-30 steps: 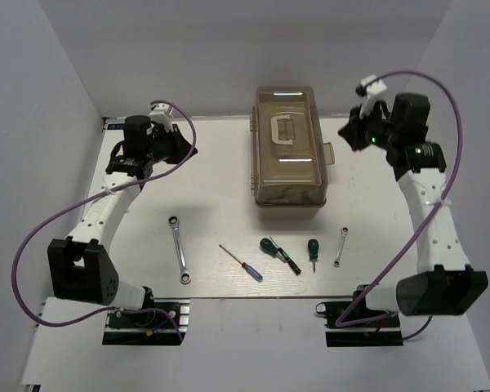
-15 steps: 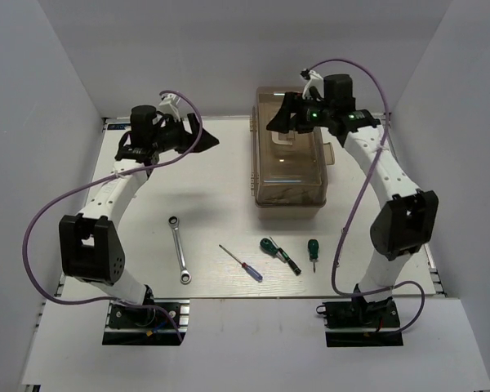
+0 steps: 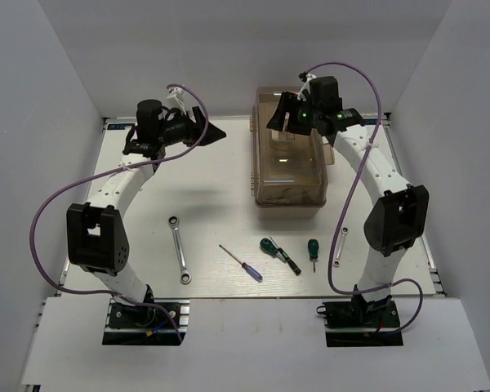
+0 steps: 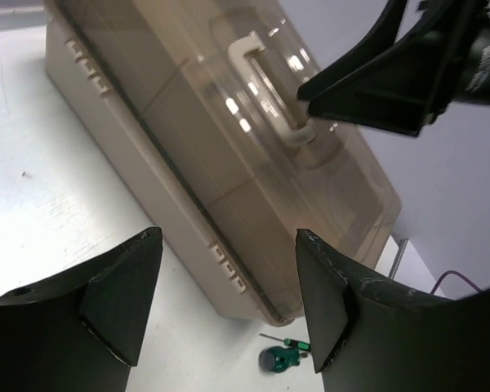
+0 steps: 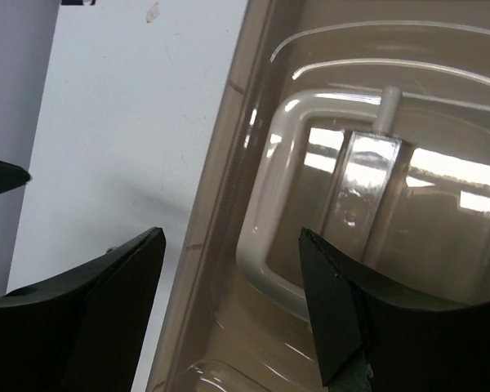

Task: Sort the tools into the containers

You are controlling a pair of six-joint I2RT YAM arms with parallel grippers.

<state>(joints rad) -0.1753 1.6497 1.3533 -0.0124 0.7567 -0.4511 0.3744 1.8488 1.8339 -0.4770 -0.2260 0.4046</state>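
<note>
The toolbox (image 3: 287,167) stands at the back middle of the table, its smoky brown lid down and its beige handle (image 5: 265,237) lying flat on top. My right gripper (image 3: 276,119) hovers open over the handle's left end (image 5: 229,241), holding nothing. To the left of the box my left gripper (image 3: 215,133) is open and empty, pointing at its side wall (image 4: 229,245). The tools lie along the front: a long wrench (image 3: 180,249), a red-and-blue screwdriver (image 3: 242,263), three green-handled screwdrivers (image 3: 280,254) (image 3: 313,251), and a short wrench (image 3: 340,249) partly behind the right arm.
White walls close in the table on the left, back and right. The right arm (image 3: 376,175) arches along the toolbox's right side. Purple cables (image 3: 57,204) loop off both arms. In the left wrist view two green screwdrivers show past the box's near corner.
Both grippers have opened. The right arm swung left from beside the toolbox to above its handle. The left gripper turned and reached right toward the box's side.
</note>
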